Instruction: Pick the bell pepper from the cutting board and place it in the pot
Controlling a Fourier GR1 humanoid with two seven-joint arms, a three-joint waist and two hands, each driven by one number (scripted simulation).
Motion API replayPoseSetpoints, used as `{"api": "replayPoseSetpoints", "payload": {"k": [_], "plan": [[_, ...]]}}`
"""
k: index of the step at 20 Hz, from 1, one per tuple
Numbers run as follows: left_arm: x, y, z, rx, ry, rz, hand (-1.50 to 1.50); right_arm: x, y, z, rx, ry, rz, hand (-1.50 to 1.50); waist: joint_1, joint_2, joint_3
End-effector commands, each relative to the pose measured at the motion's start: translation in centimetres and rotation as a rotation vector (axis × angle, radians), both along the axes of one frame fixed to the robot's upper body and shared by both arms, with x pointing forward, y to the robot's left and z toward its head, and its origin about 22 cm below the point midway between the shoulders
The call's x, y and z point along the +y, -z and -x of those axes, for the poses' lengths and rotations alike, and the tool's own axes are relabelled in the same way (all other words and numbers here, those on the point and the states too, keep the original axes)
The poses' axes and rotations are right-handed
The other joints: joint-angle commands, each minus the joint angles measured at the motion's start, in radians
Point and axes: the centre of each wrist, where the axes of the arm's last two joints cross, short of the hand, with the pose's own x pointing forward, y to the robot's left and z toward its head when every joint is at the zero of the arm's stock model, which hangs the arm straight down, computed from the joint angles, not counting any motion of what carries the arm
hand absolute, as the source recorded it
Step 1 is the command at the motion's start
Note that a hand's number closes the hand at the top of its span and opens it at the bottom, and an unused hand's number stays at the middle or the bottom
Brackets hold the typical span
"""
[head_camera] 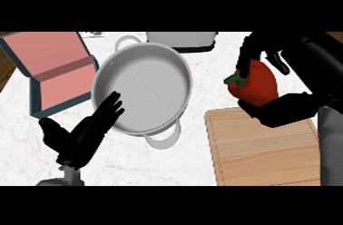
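The right hand (285, 90) is curled round the red bell pepper (258, 83), holding it above the cutting board (264, 147), beside the pot (142, 85); the left hand (84, 133) rests spread; no readable writing anywhere

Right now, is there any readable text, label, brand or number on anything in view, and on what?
None readable: no text on the white round pot, red bell pepper in the right hand, wooden cutting board, pink open box or grey appliance at the top edge.
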Motion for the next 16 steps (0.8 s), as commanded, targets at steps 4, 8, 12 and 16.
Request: {"api": "replayPoseSetpoints", "payload": {"k": [4, 8, 12, 16], "plan": [[-0.8, 1.8, -0.4, 0.020, -0.003, -0.020, 0.00, 5.7, -4.6, -1.6, 0.030, -0.029, -0.030, 1.50, 0.004, 0.004, -0.002], [-1.1, 0.4, 0.9, 0.034, 0.029, -0.007, 0.00, 11.9, -3.0, -2.7, 0.042, -0.033, -0.027, 1.50, 0.020, 0.007, -0.002], [0.0, 1.4, 0.6, 0.032, 0.013, -0.011, 0.00, 13.9, -2.0, -4.9, 0.063, -0.063, -0.036, 1.50, 0.021, 0.009, -0.002], [0.7, 0.7, 0.6, 0.022, 0.020, -0.010, 0.00, 15.6, -0.3, -7.2, 0.071, -0.095, -0.017, 1.50, 0.021, 0.009, -0.002]]}}
